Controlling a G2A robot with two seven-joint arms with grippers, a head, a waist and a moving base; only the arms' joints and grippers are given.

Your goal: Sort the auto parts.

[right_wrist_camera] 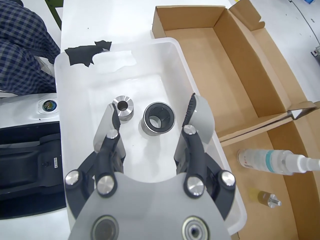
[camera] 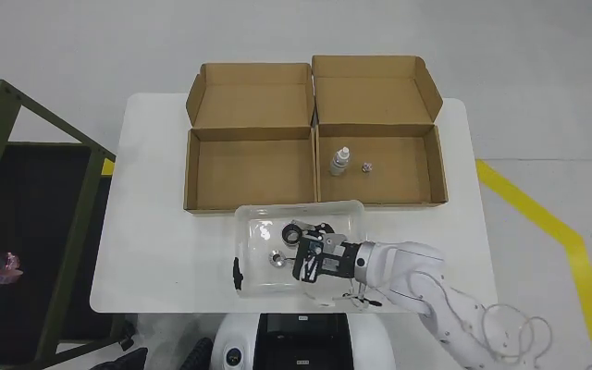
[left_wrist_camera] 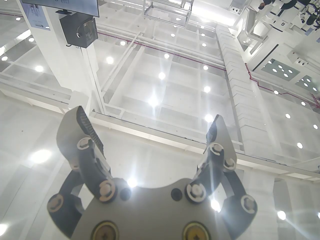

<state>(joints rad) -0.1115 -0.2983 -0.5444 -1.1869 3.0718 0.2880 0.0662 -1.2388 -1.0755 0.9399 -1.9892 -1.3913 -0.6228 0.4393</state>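
Steel bearing (right_wrist_camera: 158, 121) with black bore stands in the clear bin (right_wrist_camera: 185, 69), between the jaws of the part-open right gripper (right_wrist_camera: 152, 102).

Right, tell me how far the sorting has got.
Done: a bottle and a small metal part lie in the right box.
In hand: nothing is gripped. The right hand hangs open over the bin, roughly above the black ring. The left hand is open, pointing at the ceiling.
Left: the ring and the silver bushing beside it lie unsorted in the bin.
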